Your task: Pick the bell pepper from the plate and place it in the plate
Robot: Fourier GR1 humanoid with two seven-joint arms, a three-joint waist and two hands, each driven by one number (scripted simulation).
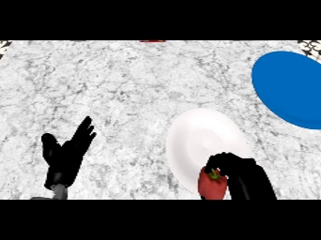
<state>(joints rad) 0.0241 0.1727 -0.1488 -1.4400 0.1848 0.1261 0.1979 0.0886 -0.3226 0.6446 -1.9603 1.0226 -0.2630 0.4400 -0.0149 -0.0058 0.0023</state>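
Two plates share the surface [122,84]: our right hand [243,176] curls its fingers round the bell pepper [212,185] at the white plate's [201,136] near rim (left hand [66,152] resting, fingers spread); we judge it could slip before reaching the blue plate [295,89].

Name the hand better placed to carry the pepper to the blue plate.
Right. The right hand already curls round the bell pepper at the white plate, nearer the blue plate; the left hand rests open, far off.
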